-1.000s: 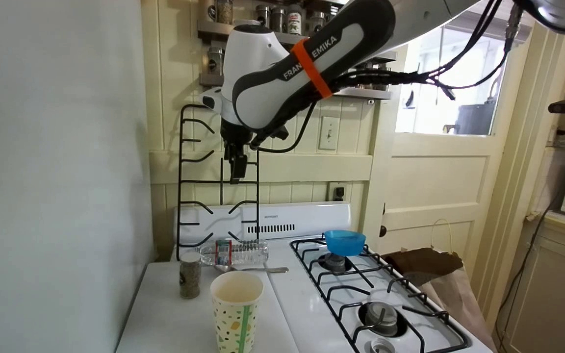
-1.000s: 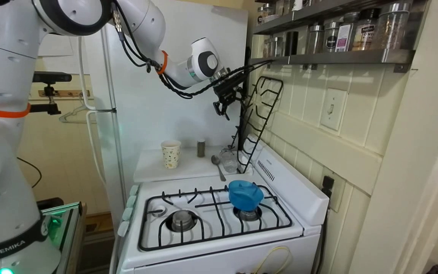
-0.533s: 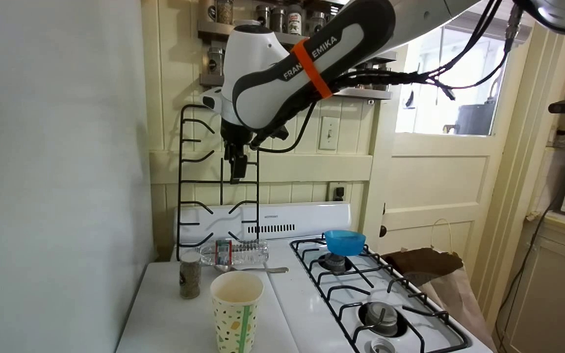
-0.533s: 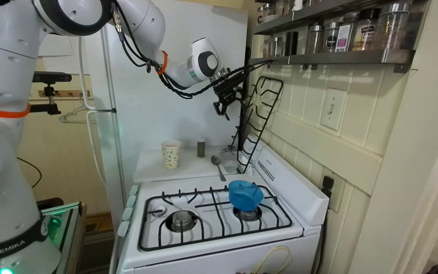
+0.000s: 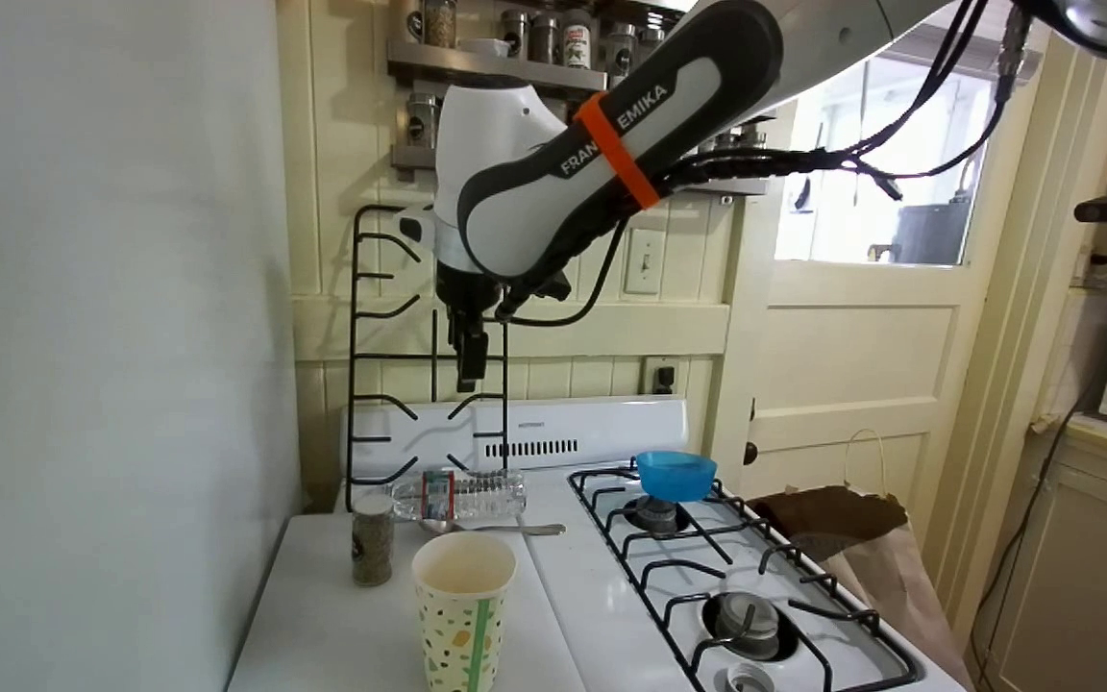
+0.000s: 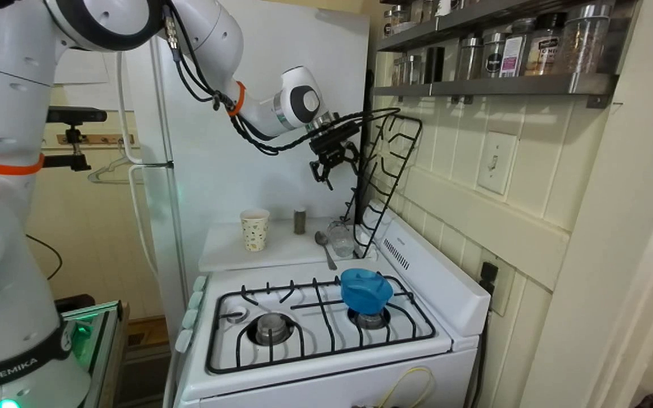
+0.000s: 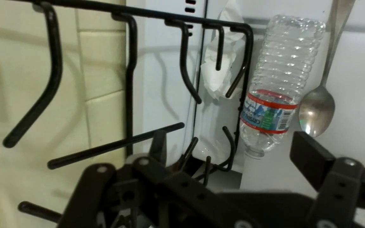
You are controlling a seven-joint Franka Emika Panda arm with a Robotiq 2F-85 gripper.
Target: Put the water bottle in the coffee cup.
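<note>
gripper [image 7: 233,148]: jaws spread wide, holding nothing, well above water bottle [image 7: 280,72]. bottle on its side, tight between leaning grate [image 7: 130,104] and spoon [image 7: 317,110]. coffee cup [image 5: 462,620] upright, mouth up, well apart from bottle, close to an edge of counter [image 5: 323,644]. bottle label [image 7: 266,112], wrist view: "crystal". arm [image 5: 525,211] lettering: "emika", beside orange band [image 5: 616,151].

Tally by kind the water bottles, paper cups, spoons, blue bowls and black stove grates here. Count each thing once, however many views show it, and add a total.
Water bottle: 1
Paper cup: 1
Spoon: 1
Blue bowl: 1
Black stove grates: 2, one on end, one flat
Total: 6
</note>
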